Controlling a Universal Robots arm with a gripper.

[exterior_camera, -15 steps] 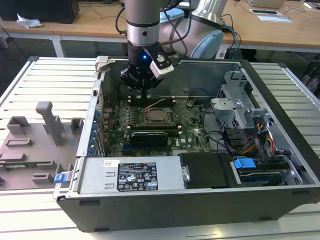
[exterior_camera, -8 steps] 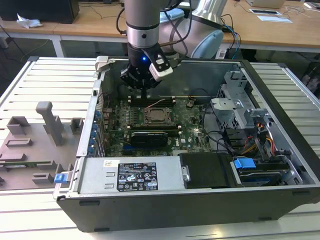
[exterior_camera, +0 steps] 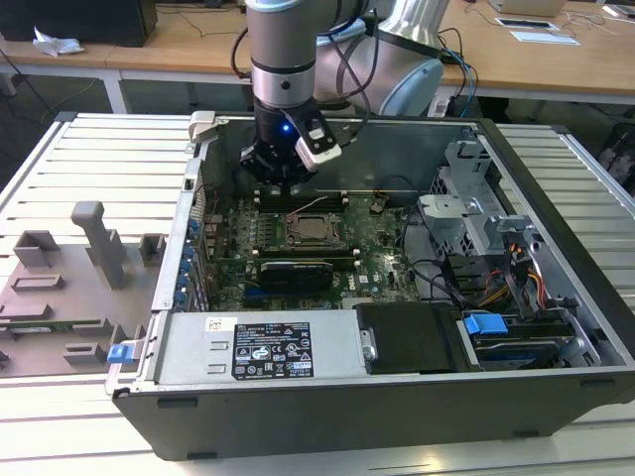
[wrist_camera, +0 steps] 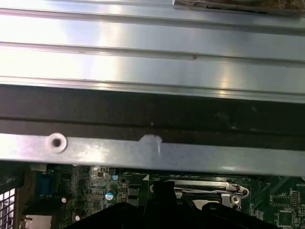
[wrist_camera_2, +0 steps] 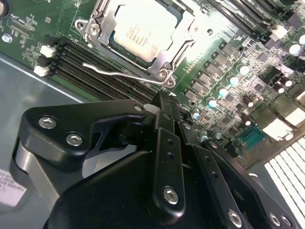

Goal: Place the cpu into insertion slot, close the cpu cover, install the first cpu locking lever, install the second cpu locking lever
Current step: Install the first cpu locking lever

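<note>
While the arm stood over the open computer case (exterior_camera: 327, 407), the gripper (wrist_camera_2: 162, 102) hung above the motherboard (wrist_camera_2: 57, 19) just beside the insertion slot (wrist_camera_2: 163, 73), on the side where the memory slots (wrist_camera_2: 86, 59) run. Its fingers (wrist_camera_2: 165, 138) were drawn together at the tips, and nothing was seen between them.

The cpu (wrist_camera_2: 138, 31) was seated in the insertion slot with its silver-grey top facing up. The cpu cover (wrist_camera_2: 177, 34) lay flat on the slot. Its frame surrounded the chip, whose top showed through the window. A thin wire locking lever (wrist_camera_2: 125, 75) stood out at an angle from the slot's corner, its free end over the memory slots. It was close to the gripper's tips but not touching them. This lever was not latched.

In the exterior view, the gripper was over the board on the side of the slot nearer the case's rear wall. A long black card (exterior_camera: 296, 273) sat on the opposite side of the slot. A grey fixture plate (exterior_camera: 60, 297) rested on the slotted table (exterior_camera: 109, 139), outside the case and well apart from the slot, on the exterior view's left.
</note>
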